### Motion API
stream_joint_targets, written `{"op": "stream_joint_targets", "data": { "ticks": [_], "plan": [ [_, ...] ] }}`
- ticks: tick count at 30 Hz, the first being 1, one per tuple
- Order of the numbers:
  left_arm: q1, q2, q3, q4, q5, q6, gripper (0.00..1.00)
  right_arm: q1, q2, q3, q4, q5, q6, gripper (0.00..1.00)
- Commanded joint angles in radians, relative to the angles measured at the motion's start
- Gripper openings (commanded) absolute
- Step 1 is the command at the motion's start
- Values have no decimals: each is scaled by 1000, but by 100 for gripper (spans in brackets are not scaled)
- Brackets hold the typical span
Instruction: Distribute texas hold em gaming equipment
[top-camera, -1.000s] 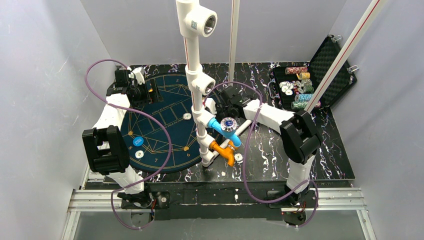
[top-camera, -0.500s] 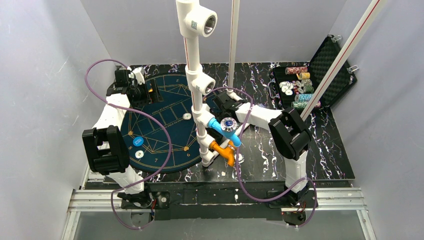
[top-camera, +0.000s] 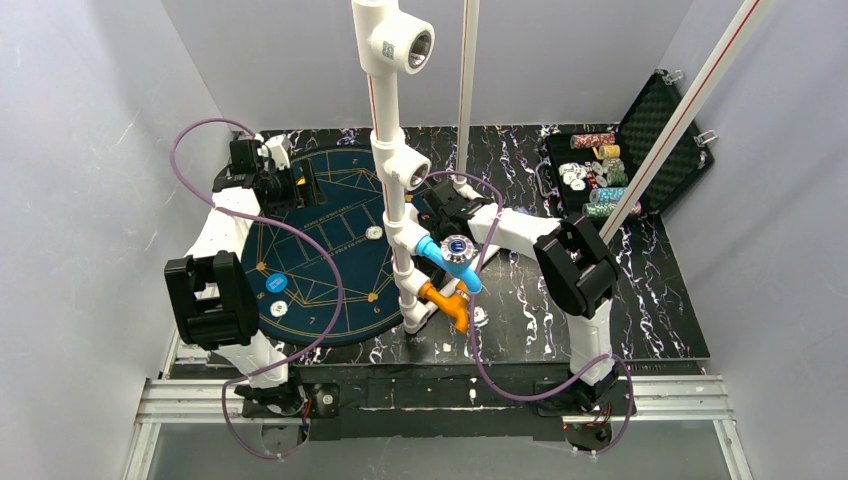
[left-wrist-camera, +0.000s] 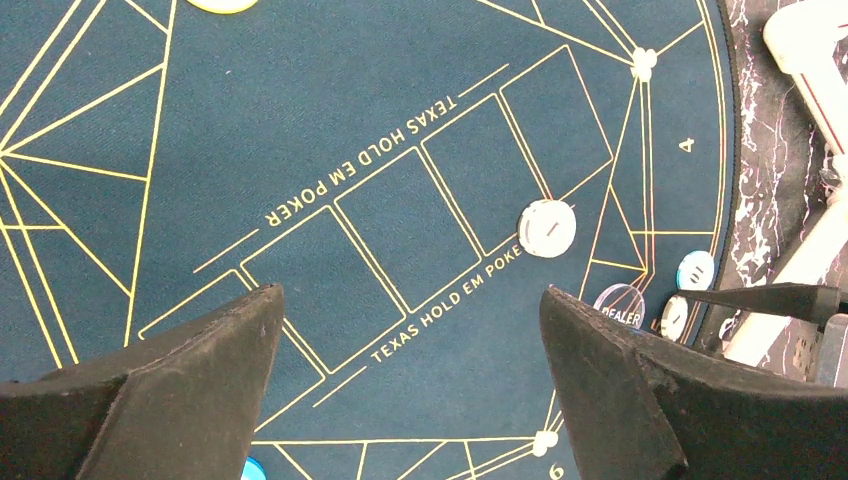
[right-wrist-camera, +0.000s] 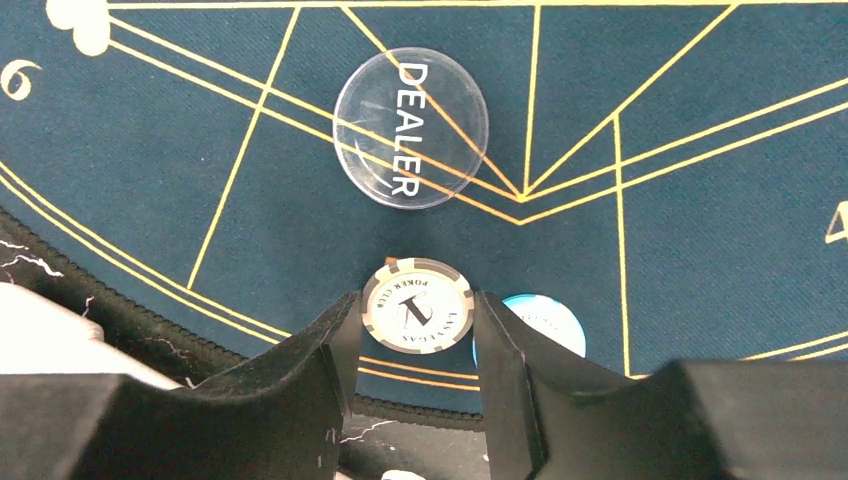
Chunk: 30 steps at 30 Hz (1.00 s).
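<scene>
A white-grey poker chip (right-wrist-camera: 417, 306) is pinched at its edges by my right gripper (right-wrist-camera: 417, 300), just above the near right rim of the dark blue poker mat (top-camera: 320, 250). A blue chip (right-wrist-camera: 535, 318) lies partly behind the right finger. The clear DEALER button (right-wrist-camera: 410, 128) lies a little farther in. My left gripper (left-wrist-camera: 410, 295) hangs open over the mat's card boxes with nothing between its fingers. Another white chip (left-wrist-camera: 548, 228) lies on the mat beyond it. In the top view a blue chip (top-camera: 277, 283) and a white chip (top-camera: 279, 308) sit at the mat's near left.
An open black case (top-camera: 655, 120) holding chip stacks (top-camera: 590, 175) stands at the back right. A white pipe frame (top-camera: 388, 120) with blue and orange fittings rises in front of the mat's right edge. A loose chip (top-camera: 478, 314) lies on the marble table.
My right arm has swung left from the table's middle toward the mat's right edge, carrying the white-grey chip. The left arm has not moved.
</scene>
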Motion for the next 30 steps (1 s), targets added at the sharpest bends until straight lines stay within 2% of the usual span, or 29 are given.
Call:
{"op": "stream_joint_targets", "data": {
  "ticks": [1,3,7,11,17,20,23,25,30],
  "plan": [
    [6,-29,19,-19,9,17,99,4,13,55,-15,16,-15,56],
    [7,-27,21,-21,11,22,99,7,8,62,-29,3,-16,63],
    [6,-23,30,-27,15,35,99,16,-18,59,-33,-17,-13,69],
    [0,-2,48,-45,18,79,99,17,-52,63,-35,-48,17,68],
    [-81,66,105,-115,5,246,100,-28,-110,31,-40,-43,57,68],
    [-190,119,136,-167,-31,337,92,-87,-132,5,-41,-38,69,68],
    [-356,215,172,-178,-127,453,77,-242,-184,-50,-16,-120,96,71],
    [-426,300,223,-178,-152,532,69,-308,-222,-137,50,-151,93,72],
    [-495,418,269,-196,-190,609,61,-325,-220,-135,43,-161,79,73]
  ]
}}
